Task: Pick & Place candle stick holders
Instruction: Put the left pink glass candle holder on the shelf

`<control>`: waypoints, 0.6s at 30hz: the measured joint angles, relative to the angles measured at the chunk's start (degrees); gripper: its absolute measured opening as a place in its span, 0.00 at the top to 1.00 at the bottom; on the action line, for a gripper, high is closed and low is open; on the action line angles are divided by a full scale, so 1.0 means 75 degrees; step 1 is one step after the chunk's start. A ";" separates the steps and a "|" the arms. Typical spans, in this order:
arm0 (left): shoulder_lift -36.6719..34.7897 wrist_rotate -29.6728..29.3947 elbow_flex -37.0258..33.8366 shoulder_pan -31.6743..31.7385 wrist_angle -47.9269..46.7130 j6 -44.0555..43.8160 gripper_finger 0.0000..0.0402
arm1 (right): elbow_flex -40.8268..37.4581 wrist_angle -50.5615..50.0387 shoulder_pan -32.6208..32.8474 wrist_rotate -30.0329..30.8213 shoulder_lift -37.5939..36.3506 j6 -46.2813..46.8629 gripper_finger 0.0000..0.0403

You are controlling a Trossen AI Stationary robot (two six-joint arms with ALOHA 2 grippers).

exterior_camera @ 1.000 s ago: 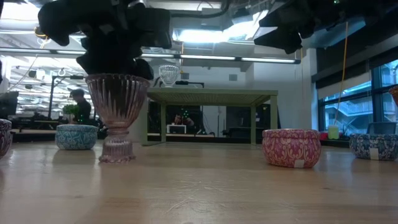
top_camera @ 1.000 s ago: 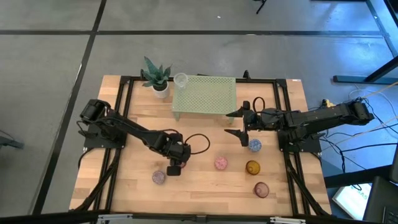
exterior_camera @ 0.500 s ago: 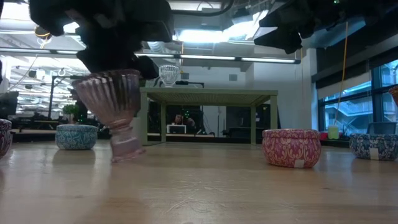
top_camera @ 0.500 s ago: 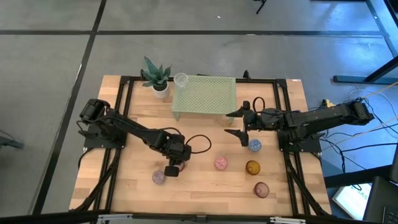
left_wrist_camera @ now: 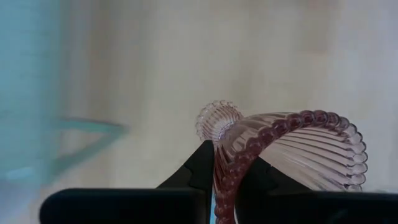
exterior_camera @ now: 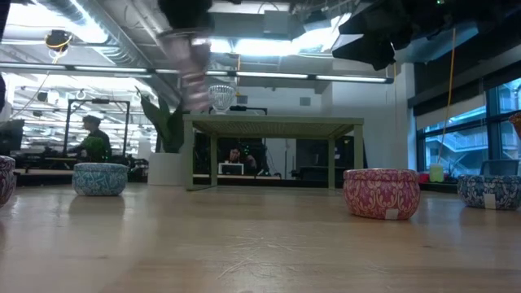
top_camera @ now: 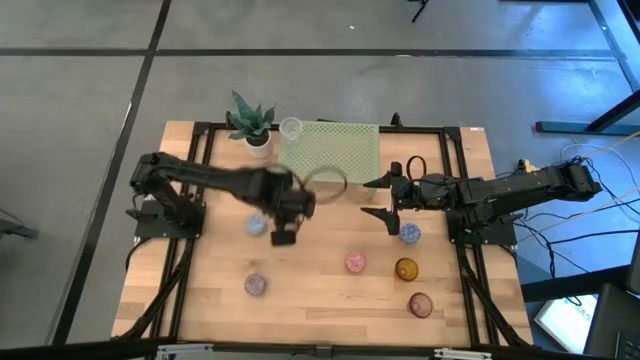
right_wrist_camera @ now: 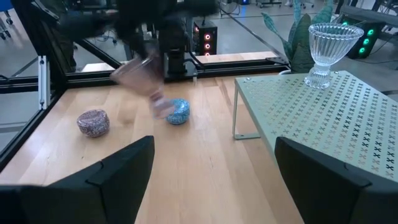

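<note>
My left gripper (top_camera: 284,226) is shut on a pink ribbed glass holder (left_wrist_camera: 292,149) with a foot, high over the table's left middle; the holder shows blurred in the low view (exterior_camera: 190,61) and the right wrist view (right_wrist_camera: 139,77). A clear glass holder (top_camera: 290,127) stands by its foot on the green stand (top_camera: 335,150). Small round holders rest on the wood: blue (top_camera: 256,225), mauve (top_camera: 256,285), pink (top_camera: 355,262), amber (top_camera: 405,268), brownish (top_camera: 420,304). My right gripper (top_camera: 378,198) hangs open above another blue one (top_camera: 409,233). My left gripper pinches the pink holder's beaded rim (left_wrist_camera: 225,177), one finger (left_wrist_camera: 256,180) inside the bowl and the other (left_wrist_camera: 202,169) outside. The fingers come steeply from above. The holder is lifted clear of the table and tipped, its foot (left_wrist_camera: 217,119) pointing away from the fingers.
A potted spiky plant (top_camera: 250,122) stands at the far left next to the stand. A black frame (top_camera: 195,135) borders the wooden table top. People sit in the room beyond the table's far edge (exterior_camera: 91,138).
My left gripper has risen steeply and gone toward the table's far edge and the green stand, carrying the pink holder. The holder stood upright on the wood, then tipped as its foot left the table, and now hangs well clear. The blue holder under the arm has come into view.
</note>
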 joint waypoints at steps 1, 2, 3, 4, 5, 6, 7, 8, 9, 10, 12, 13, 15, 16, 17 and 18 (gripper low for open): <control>0.0000 -0.0055 0.0264 0.0191 -0.0158 -0.0233 0.92 | -0.0003 0.0002 0.0000 0.0000 0.0000 -0.0003 0.16; -0.0001 -0.0050 0.0515 0.0401 -0.0304 -0.0454 0.92 | -0.0003 0.0002 0.0000 0.0000 0.0000 -0.0003 0.16; -0.0005 -0.0008 0.0724 0.0610 -0.0417 -0.0678 0.92 | -0.0003 -0.0001 -0.0003 0.0000 0.0000 0.0000 0.16; -0.0006 0.0092 0.0897 0.0828 -0.0552 -0.0960 0.92 | 0.0000 0.0002 0.0000 0.0000 0.0000 -0.0003 0.16; -0.0005 0.0141 0.1034 0.1053 -0.0704 -0.1232 0.92 | -0.0003 0.0002 -0.0001 0.0000 0.0000 -0.0003 0.16; -0.0003 0.0136 0.1147 0.1280 -0.0841 -0.1490 0.92 | -0.0001 0.0000 -0.0001 0.0000 0.0000 -0.0003 0.16; -0.0003 0.0145 0.1233 0.1498 -0.0968 -0.1748 0.92 | 0.0000 0.0002 -0.0001 0.0000 0.0000 -0.0003 0.16; -0.0003 0.0194 0.1278 0.1732 -0.1111 -0.1926 0.92 | -0.0003 0.0001 0.0000 0.0000 0.0000 -0.0003 0.16; -0.0003 0.0246 0.1282 0.1948 -0.1258 -0.2003 0.92 | -0.0003 -0.0001 0.0000 0.0000 0.0000 -0.0003 0.16; -0.0001 0.0242 0.1279 0.2160 -0.1398 -0.2026 0.92 | -0.0001 -0.0001 0.0000 0.0000 0.0000 -0.0003 0.16; 0.0003 0.0238 0.1276 0.2559 -0.1485 -0.2035 0.92 | -0.0002 -0.0001 0.0000 0.0000 0.0000 -0.0003 0.16; 0.0003 0.0241 0.1276 0.2749 -0.1465 -0.2101 0.92 | -0.0002 -0.0001 -0.0002 0.0000 0.0000 -0.0003 0.16; 0.0003 0.0270 0.1276 0.3099 -0.1369 -0.2224 0.91 | -0.0003 -0.0001 -0.0002 0.0000 0.0000 -0.0003 0.16; 0.0003 0.0281 0.1276 0.3248 -0.1306 -0.2224 0.91 | -0.0003 -0.0001 -0.0002 0.0000 0.0000 -0.0004 0.16; 0.0003 0.0281 0.1276 0.3383 -0.1304 -0.2224 0.91 | -0.0002 -0.0001 0.0000 0.0000 0.0000 -0.0005 0.16; 0.0003 0.0295 0.1276 0.3520 -0.1330 -0.2224 0.92 | -0.0003 -0.0001 0.0000 0.0000 0.0000 -0.0006 0.16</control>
